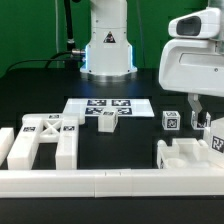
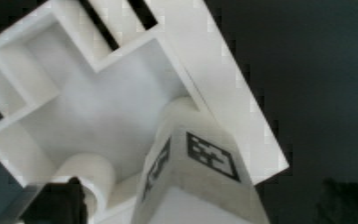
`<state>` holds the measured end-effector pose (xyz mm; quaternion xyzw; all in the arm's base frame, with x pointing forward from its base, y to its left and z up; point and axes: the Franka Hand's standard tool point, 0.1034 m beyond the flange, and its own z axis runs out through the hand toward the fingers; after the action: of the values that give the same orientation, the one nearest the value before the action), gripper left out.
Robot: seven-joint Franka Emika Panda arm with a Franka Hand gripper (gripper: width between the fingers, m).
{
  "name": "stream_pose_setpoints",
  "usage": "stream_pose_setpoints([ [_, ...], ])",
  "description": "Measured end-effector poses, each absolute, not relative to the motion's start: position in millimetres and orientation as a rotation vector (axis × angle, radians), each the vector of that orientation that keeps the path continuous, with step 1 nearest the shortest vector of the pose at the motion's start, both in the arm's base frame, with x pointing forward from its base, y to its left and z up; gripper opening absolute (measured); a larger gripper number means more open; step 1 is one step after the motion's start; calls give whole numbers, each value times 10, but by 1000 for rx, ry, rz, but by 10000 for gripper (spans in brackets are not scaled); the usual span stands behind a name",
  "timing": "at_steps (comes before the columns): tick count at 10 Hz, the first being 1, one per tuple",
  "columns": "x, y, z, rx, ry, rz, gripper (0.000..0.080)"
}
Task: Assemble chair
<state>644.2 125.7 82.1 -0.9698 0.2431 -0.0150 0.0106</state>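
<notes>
While the arm reaches toward the counter's (image 1: 40, 85) front corner at the exterior view's right, the gripper (image 1: 200, 113) hangs just above a white chair seat (image 1: 182, 155) lying flat beside the border rail (image 1: 100, 182). Standing here, I would judge the step in hand to be screwing the upright leg into the seat: the tagged leg already stands in a corner socket, and the other parts sit well apart.

The only X-braced frame (image 1: 45, 135) rests near the opposite front corner. One small tagged block (image 1: 171, 121) stands mid-counter, and another tagged block (image 1: 107, 120) stands at the near edge of the marker board (image 1: 85, 104).

The next move calls for a straight descent with the jaws lined up across the upright tagged leg, closing squarely so the piece does not twist against the rail.

Only the exterior view gives the layout and shows how close the rail is, but the bulky wrist housing there hides most of the fingers. The wrist view fills with the seat's walled pockets (image 2: 123, 90) and a tag (image 2: 211, 157) on an upright face, and it shows one dark finger (image 2: 55, 197) close beside the plastic. The gripper is open and has hold of nothing.
</notes>
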Motion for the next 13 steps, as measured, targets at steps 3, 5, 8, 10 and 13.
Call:
stream_pose_setpoints([
  [3, 6439, 1225, 781, -3129, 208, -52, 648],
  [5, 6469, 1187, 799, -3140, -130, -57, 648],
  [8, 6502, 1171, 825, -3100, -595, -64, 648],
  [10, 6504, 1155, 824, -3071, -748, -63, 621],
  [13, 6503, 1157, 823, -3086, -679, -63, 283],
])
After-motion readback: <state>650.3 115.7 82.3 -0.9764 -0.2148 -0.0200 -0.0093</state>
